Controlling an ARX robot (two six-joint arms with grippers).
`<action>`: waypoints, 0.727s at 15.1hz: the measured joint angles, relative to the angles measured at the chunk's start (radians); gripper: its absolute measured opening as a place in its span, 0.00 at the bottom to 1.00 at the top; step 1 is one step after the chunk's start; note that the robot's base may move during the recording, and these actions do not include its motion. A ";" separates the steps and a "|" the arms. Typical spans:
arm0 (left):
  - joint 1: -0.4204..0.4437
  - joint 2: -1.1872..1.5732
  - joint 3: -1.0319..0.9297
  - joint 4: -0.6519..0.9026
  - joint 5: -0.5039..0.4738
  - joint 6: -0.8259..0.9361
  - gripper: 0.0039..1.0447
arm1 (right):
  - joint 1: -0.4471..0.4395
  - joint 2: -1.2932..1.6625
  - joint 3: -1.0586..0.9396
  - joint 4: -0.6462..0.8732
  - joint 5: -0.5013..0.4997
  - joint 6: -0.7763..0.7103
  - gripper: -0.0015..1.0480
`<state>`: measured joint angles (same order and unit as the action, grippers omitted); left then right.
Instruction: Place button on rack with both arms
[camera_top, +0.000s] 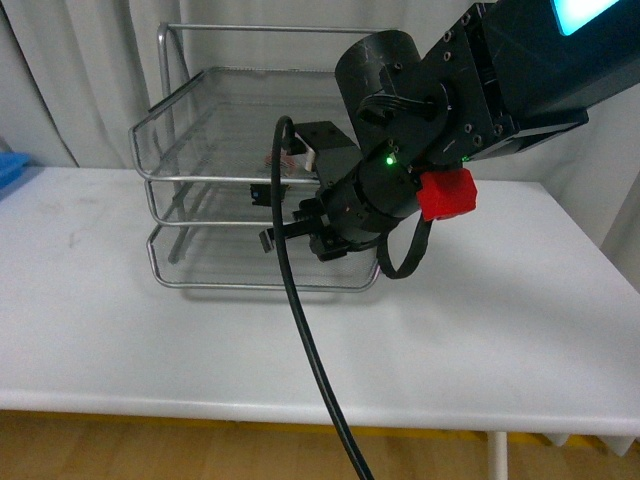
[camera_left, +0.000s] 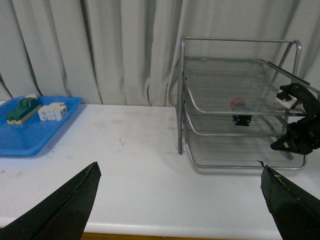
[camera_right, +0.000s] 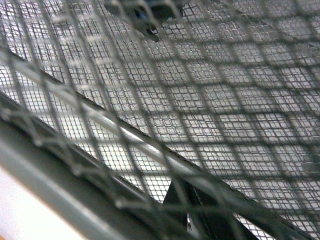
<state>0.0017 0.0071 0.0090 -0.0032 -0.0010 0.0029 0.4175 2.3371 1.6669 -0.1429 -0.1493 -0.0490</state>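
1. Silver wire mesh is being shown on the white worktop: the rack is standing toward the back, near the curtain.
2. The button is resting inside the rack, red cap seen through the top mesh, dark body hanging below it.
3. The right arm's jaws are being held at the rack's front; they are shut.
4. The left arm's jaws are being kept spread wide, holding nothing, well apart from the rack.
5. A blue tray with small blocks is being seen far to the left.
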 joint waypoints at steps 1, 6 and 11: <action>0.000 0.000 0.000 0.000 0.000 0.000 0.94 | 0.000 0.000 -0.002 0.014 0.000 0.000 0.02; 0.000 0.000 0.000 0.000 0.000 0.000 0.94 | 0.001 -0.007 -0.020 0.023 -0.008 0.008 0.02; 0.000 0.000 0.000 0.000 0.000 0.000 0.94 | 0.018 -0.102 -0.100 0.015 -0.024 0.046 0.02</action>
<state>0.0017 0.0071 0.0090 -0.0032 -0.0006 0.0029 0.4351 2.2353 1.5673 -0.1276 -0.1734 -0.0032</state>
